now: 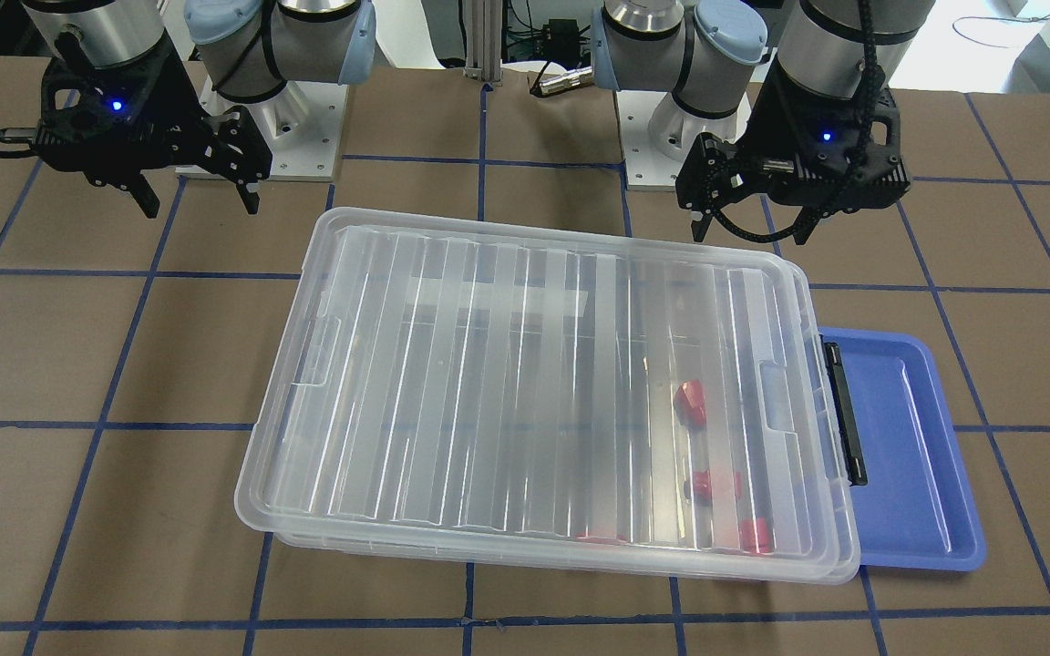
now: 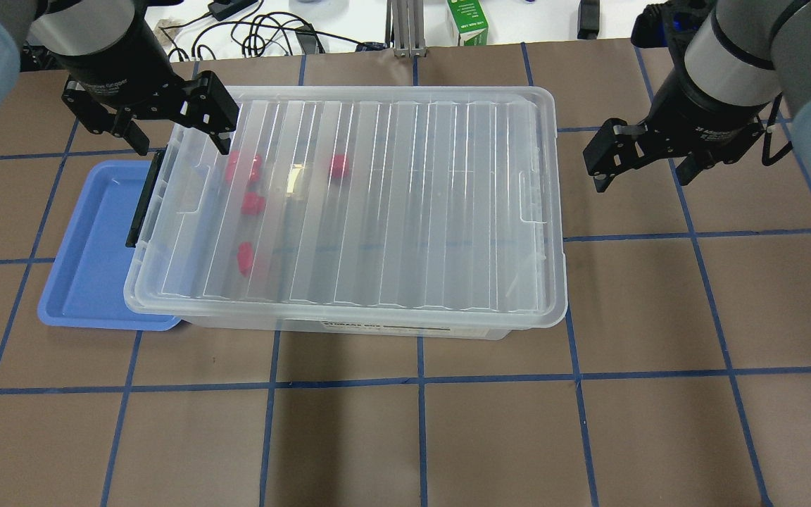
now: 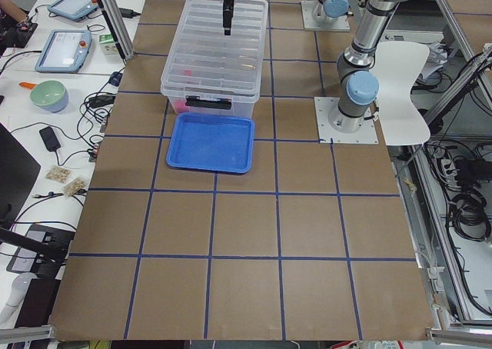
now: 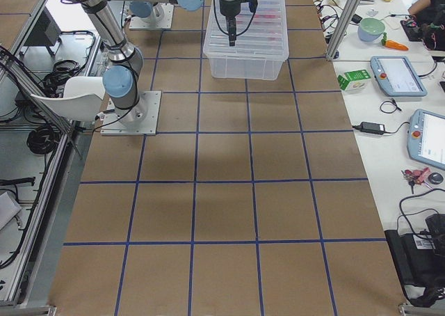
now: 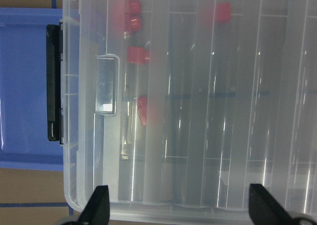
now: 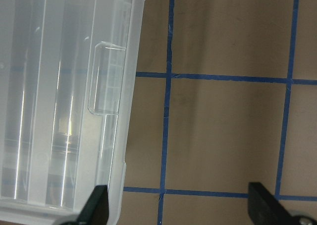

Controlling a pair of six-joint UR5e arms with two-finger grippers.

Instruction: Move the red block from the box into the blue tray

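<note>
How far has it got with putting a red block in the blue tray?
Nothing done yet: tray empty, red blocks inside the lidded box. Left gripper and right gripper hang open, holding nothing. Opening it, picking and placing are all left.

The box (image 2: 391, 211) is clear, ribbed in pale stripes, with a black latch (image 2: 143, 199) at frame left. Red blocks (image 2: 253, 204) show through it — beside them a blue tray (image 2: 89, 246). Brown counter (image 2: 588, 422), blue grid lines.

Closed ribbed lid (image 2: 377, 204) of box (image 2: 349, 327) bars access from above to red blocks (image 2: 252, 204); blue tray (image 2: 89, 253) beside latch (image 2: 143, 201) lies uncovered; bare tabletop (image 2: 659, 317) flanks the opposite end
</note>
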